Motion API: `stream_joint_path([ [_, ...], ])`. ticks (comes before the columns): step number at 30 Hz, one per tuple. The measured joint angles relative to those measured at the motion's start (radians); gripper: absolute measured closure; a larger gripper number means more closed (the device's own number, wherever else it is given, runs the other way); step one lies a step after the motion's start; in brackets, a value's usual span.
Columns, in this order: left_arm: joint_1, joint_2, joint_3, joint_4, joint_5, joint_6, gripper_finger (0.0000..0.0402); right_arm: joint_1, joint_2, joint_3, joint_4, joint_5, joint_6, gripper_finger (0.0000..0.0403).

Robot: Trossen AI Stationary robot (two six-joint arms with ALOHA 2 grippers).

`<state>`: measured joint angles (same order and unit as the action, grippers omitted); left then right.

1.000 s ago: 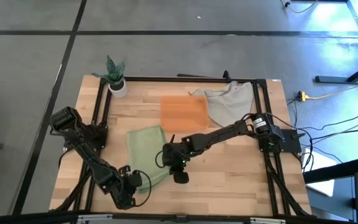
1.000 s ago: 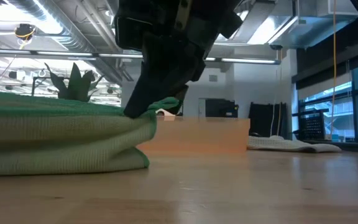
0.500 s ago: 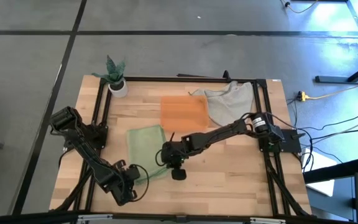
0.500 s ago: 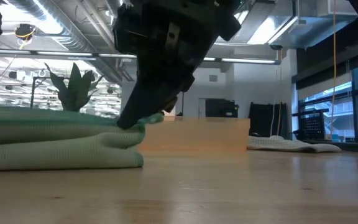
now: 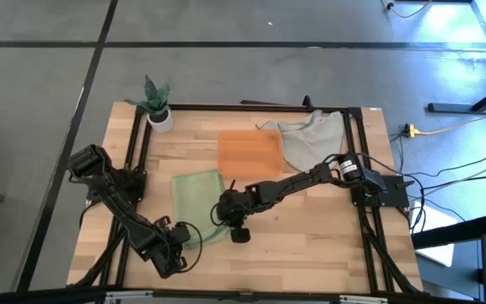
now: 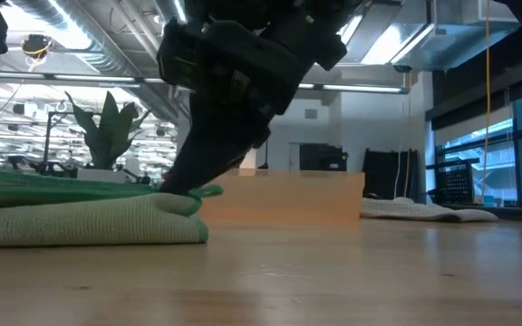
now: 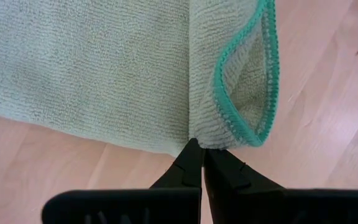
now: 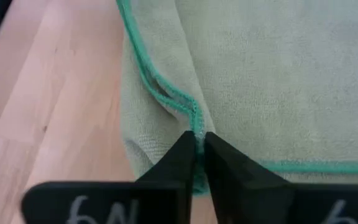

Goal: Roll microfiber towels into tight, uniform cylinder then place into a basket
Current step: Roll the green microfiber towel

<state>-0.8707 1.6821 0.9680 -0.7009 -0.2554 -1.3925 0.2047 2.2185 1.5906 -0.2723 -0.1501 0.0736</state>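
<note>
The left tool is pinched tight on a corner of the green towel. The corner curls over there, making a small loop with a darker green edge. The right tool is at the towel's other near corner, and its tips nip the stitched edge with only a thin gap between them. I think both tools hold the near edge like this so it can fold over and start a roll.

The green towel lies mostly flat on the wooden surface, with a bit of its near part doubled over. It is not a roll yet.

The orange basket sits just past the towel's far edge, so it is close for later. A grey towel lies beside the basket. A small plant stands far beyond the green towel, at a back corner.
</note>
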Motion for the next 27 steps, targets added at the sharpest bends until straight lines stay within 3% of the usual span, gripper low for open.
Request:
stream_joint_path([
  [10,0.005,0.000,0.000,-0.003,-0.001,-0.022,0.0402,-0.012,-0.009,0.008,0.017,0.001,0.048,0.0285],
  [16,0.025,0.000,0.000,-0.007,0.003,-0.023,0.0402,-0.003,-0.017,0.067,-0.003,0.000,-0.025,0.0282],
  [22,0.042,0.000,0.000,-0.010,0.012,-0.019,0.0402,0.038,-0.013,0.076,-0.002,-0.112,-0.111,0.0281],
  [27,0.041,0.000,0.000,-0.010,0.013,-0.019,0.0402,0.052,0.034,0.075,0.013,-0.121,-0.176,0.0281],
])
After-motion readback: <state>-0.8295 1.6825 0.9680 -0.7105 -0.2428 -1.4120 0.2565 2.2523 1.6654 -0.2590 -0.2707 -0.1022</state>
